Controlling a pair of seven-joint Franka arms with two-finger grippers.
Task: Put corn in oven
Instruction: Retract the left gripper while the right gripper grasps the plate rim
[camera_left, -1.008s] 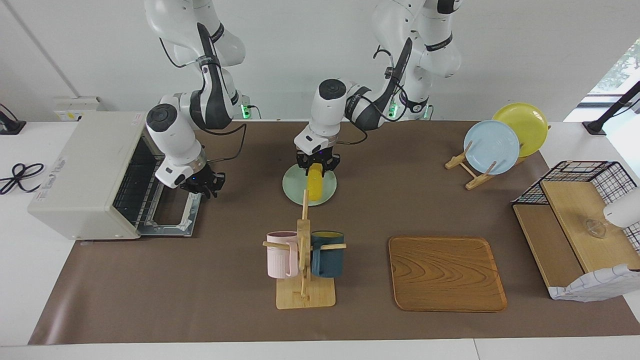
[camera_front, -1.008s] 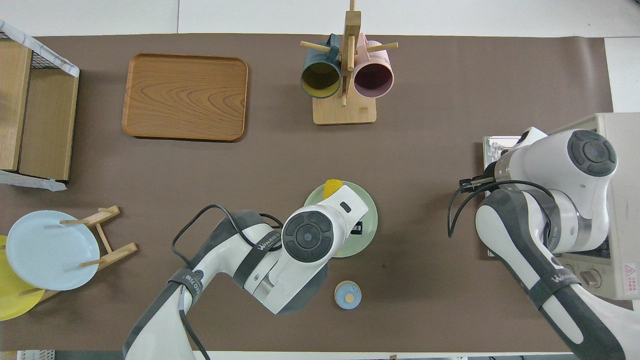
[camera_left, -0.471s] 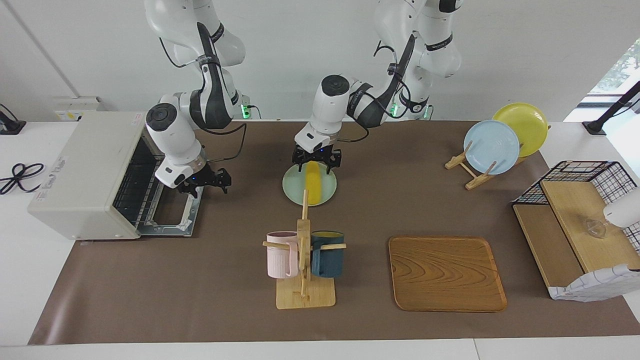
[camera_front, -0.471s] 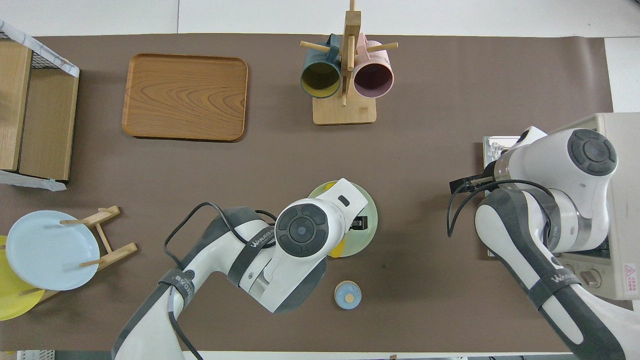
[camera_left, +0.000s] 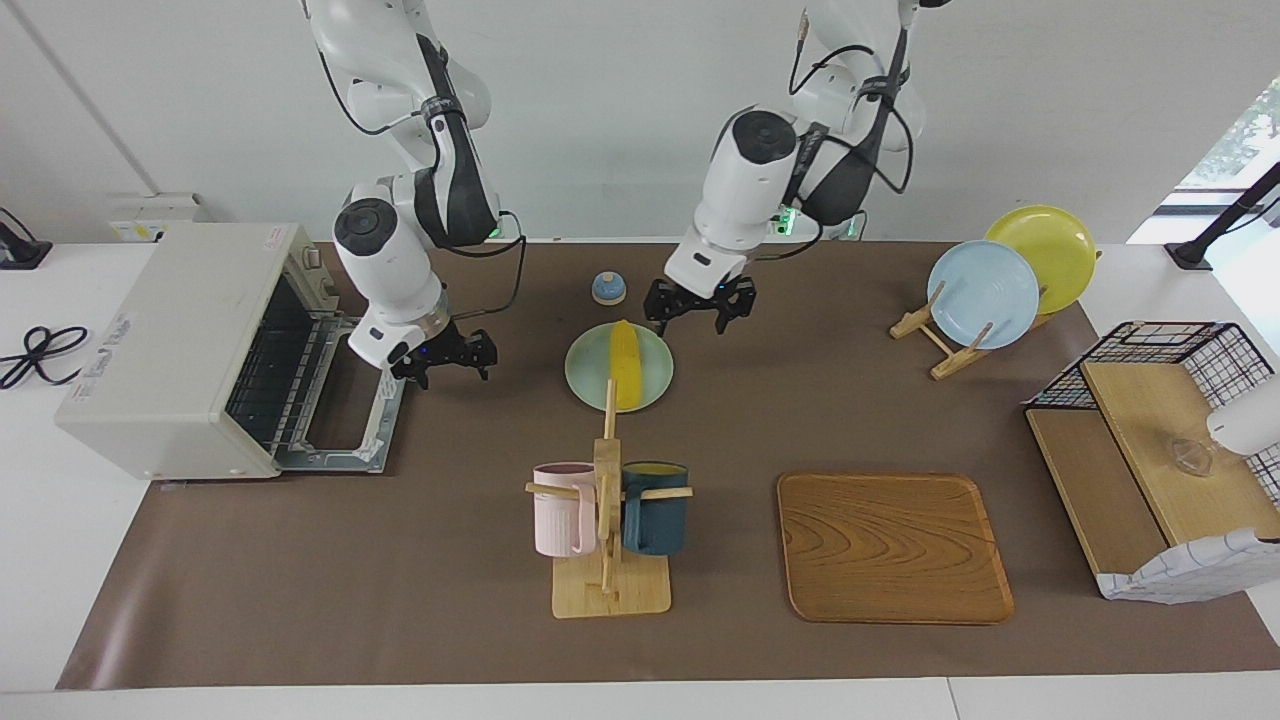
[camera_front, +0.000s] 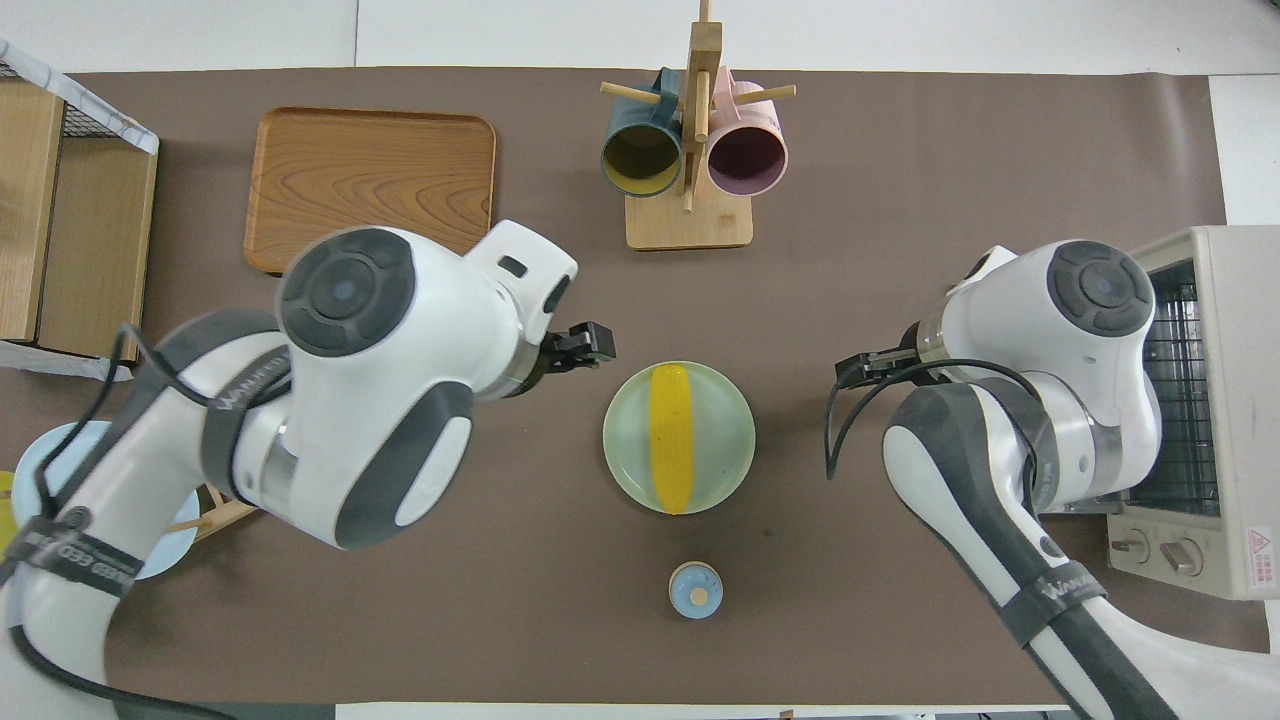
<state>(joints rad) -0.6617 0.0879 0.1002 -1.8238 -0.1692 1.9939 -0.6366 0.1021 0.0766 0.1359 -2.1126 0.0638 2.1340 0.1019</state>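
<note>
corn (camera_left: 624, 363): lies on green plate (camera_left: 590, 375), long axis toward/away from robots | left gripper (camera_left: 699, 304): open, empty, just beside plate, nearest | right gripper (camera_left: 442, 355): open, empty, by oven (camera_left: 180, 345), door down

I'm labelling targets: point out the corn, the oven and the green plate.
corn (camera_front: 671, 438), overhead view, middle of the cob.
oven (camera_left: 165, 335), facing view, its top panel.
green plate (camera_front: 727, 430), overhead view, bare rim beside the cob.
</note>
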